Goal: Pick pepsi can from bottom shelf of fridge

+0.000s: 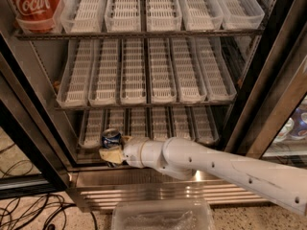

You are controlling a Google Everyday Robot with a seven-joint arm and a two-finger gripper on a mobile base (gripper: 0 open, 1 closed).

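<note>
The pepsi can, dark blue with a silver top, is held at the front left of the bottom shelf of the fridge. My gripper reaches in from the right on a white arm. Its tan fingers sit on either side of the can's lower body, shut on it. The can's lower half is partly hidden by the fingers.
A big red Coca-Cola container stands at the top left. White slotted trays fill the shelves above. The black door frame rises on the right, a ribbed steel base lies below, and a clear plastic bin and cables are on the floor.
</note>
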